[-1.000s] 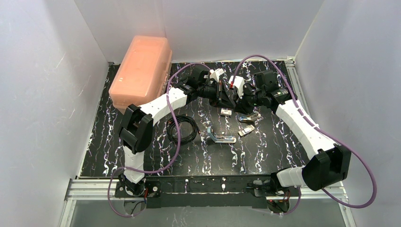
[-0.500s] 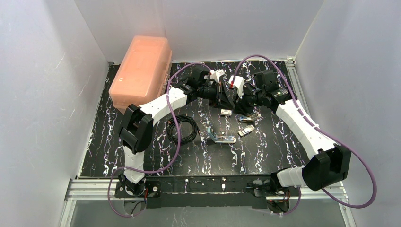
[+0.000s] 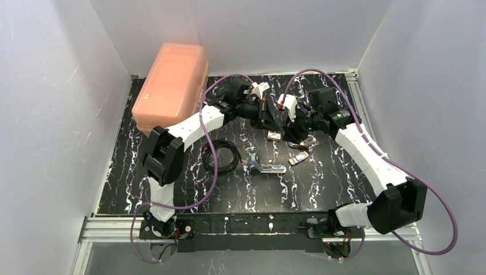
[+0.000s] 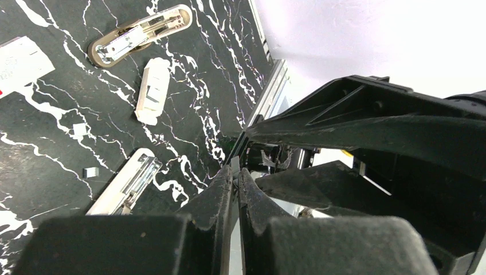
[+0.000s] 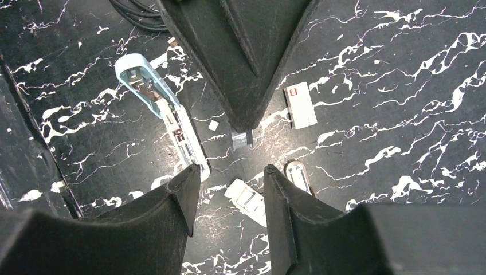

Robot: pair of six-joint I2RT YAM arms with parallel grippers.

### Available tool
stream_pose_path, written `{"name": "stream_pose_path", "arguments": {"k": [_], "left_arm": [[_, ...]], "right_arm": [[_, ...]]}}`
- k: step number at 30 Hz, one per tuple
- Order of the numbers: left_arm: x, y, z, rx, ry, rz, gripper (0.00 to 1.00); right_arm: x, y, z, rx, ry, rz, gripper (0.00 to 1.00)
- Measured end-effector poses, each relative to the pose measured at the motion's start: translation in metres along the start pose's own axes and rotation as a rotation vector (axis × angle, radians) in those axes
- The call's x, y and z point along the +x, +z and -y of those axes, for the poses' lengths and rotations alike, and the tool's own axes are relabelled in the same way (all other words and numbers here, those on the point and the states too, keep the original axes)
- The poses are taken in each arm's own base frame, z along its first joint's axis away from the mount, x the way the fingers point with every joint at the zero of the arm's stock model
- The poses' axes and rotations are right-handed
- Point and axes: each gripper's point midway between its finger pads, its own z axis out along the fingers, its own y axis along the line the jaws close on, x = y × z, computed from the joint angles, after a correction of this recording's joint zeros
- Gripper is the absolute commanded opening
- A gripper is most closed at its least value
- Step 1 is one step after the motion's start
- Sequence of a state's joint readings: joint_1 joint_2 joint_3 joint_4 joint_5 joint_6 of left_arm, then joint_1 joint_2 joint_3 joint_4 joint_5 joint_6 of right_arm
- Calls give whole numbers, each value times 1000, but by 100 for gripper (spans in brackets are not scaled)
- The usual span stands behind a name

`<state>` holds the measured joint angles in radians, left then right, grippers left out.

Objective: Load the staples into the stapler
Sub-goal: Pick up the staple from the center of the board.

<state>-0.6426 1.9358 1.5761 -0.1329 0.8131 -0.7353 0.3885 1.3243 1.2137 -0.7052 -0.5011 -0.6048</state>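
The light-blue stapler lies opened on the black marbled table; in the right wrist view its blue lid is swung away from the silver channel. The channel also shows in the left wrist view. My left gripper is shut on a thin silvery strip of staples, held above the table behind the stapler. My right gripper is open and empty, close to the left gripper's tip.
A small white block with a red mark lies by the grippers. A white oblong piece and an oval tan-rimmed piece lie below the right fingers. A coiled black cable lies left. An orange plastic box stands back left.
The left gripper has edged slightly left, the right one slightly right and to the front. The left stays shut on the strip and the right is opening. The stapler and loose pieces have not moved.
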Motion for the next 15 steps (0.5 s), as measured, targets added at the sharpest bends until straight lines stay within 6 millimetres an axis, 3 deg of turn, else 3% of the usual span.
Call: {"name": "stream_pose_path", "arguments": {"k": [8,15], "left_arm": [[9,-14,-2,18,168,3,0],[26,-42,20,82,466,36,0]], "right_arm": [[-11,-9,-7,-9,-22,45,56],[-22,-8,-25,-107,-20,112,58]]}}
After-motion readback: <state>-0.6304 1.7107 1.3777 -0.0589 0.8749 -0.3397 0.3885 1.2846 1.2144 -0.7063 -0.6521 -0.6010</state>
